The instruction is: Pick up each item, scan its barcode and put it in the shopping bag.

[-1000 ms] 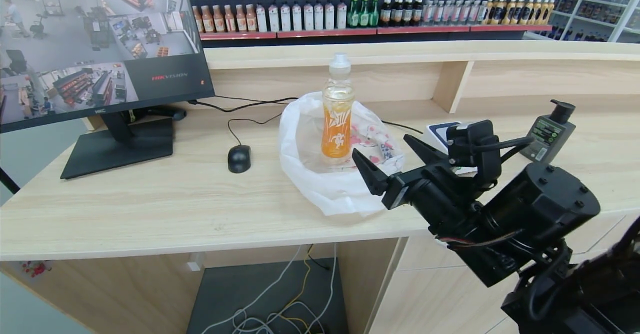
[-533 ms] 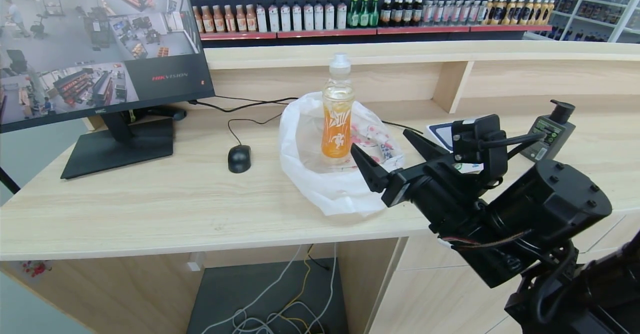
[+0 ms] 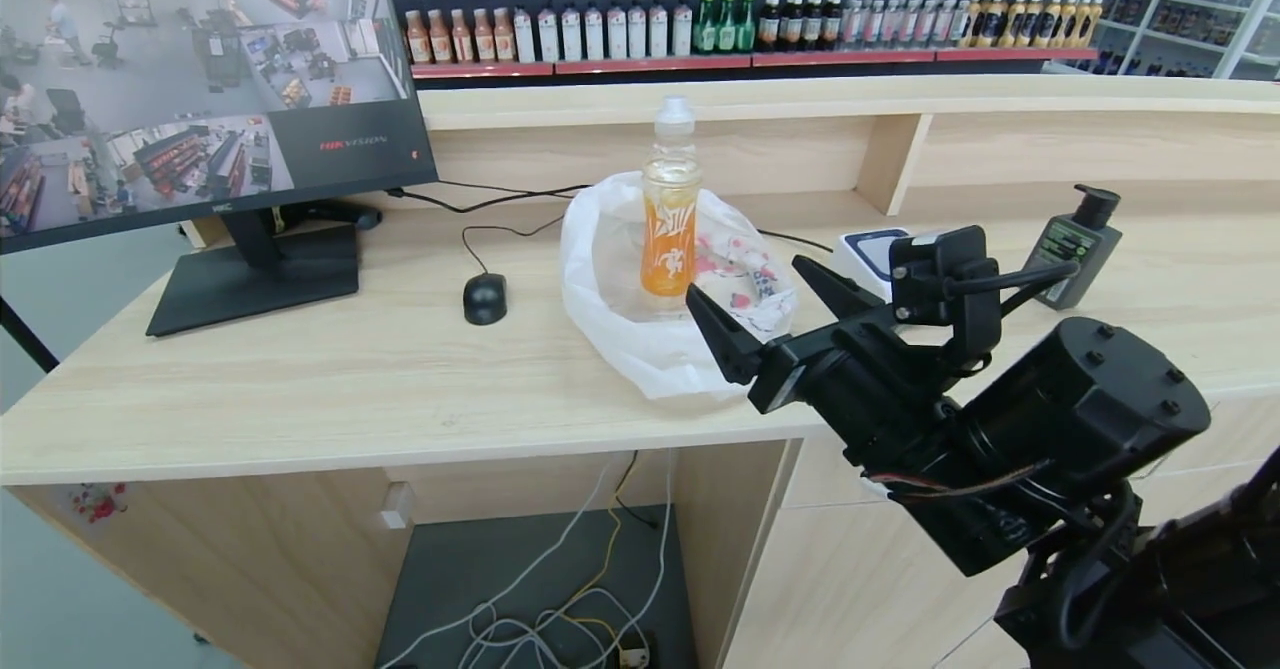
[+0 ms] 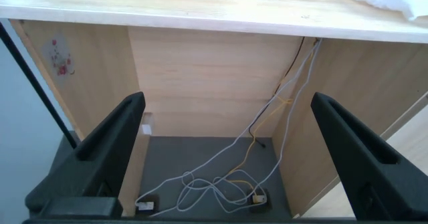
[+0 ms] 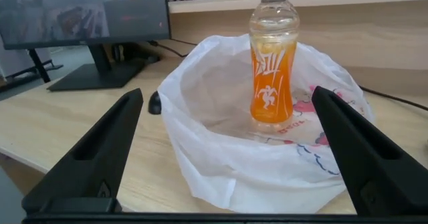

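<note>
An orange drink bottle [image 3: 670,211] [image 5: 273,62] with a white cap stands upright inside the white shopping bag [image 3: 660,349] [image 5: 227,164] on the wooden counter. My right gripper [image 3: 770,304] [image 5: 227,157] hangs open just in front of the bag, near the counter's front edge, with nothing between its fingers. Lower down, my left gripper [image 4: 231,150] is open and empty, facing the space under the counter [image 4: 200,10]. A dark pump bottle [image 3: 1075,249] stands at the right of the counter. A white and blue scanner unit [image 3: 868,252] lies behind the right gripper.
A monitor [image 3: 190,89] on a black stand fills the counter's left, with a black mouse [image 3: 484,299] and its cable beside the bag. A raised wooden ledge runs along the back. Loose cables [image 4: 221,184] lie on the floor under the counter.
The head camera has shifted, so the whole scene sits slightly differently. My right gripper has drifted a little left and toward the front relative to the bag, still open.
</note>
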Robot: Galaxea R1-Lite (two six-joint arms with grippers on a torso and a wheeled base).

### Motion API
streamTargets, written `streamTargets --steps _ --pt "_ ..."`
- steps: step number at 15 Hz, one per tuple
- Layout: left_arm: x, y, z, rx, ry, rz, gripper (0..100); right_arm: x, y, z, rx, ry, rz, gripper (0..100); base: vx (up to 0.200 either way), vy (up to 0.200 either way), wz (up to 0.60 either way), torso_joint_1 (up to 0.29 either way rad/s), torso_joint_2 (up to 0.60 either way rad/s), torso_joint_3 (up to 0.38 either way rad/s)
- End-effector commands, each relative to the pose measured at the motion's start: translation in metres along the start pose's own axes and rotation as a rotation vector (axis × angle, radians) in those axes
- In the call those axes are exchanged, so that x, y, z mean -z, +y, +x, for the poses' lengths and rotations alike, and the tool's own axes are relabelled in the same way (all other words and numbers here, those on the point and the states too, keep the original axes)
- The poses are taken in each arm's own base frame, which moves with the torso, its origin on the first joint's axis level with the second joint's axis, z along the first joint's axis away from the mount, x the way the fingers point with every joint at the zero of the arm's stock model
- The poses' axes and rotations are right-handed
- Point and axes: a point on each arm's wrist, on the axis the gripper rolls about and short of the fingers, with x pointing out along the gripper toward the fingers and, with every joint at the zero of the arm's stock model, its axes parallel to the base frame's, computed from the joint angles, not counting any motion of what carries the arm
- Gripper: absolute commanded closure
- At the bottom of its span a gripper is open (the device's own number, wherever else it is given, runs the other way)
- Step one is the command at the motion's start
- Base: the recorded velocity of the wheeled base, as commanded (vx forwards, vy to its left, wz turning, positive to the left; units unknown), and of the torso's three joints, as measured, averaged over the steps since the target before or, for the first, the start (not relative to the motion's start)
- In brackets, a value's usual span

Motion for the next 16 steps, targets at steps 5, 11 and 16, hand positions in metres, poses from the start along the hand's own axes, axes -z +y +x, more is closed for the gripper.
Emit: streamTargets --steps 5,11,16 --pt "0.0000 0.0000 0.0000 -0.001 0.000 -0.004 0 -0.0016 -0.0007 -0.0004 0.006 -0.005 0.000 0 0.000 -0.200 0.00 0.009 0.00 0.002" --pt "0.0000 0.0000 0.0000 -0.001 0.000 -0.006 0 -0.0068 -0.0015 -0.0030 0.007 -0.015 0.002 0 0.000 -0.200 0.00 0.002 0.00 0.002" --pt "0.0000 0.0000 0.0000 -0.001 0.000 -0.008 0 -0.0078 -0.0021 -0.0031 0.012 -0.018 0.002 0 0.000 -0.200 0.00 -0.001 0.00 0.000"
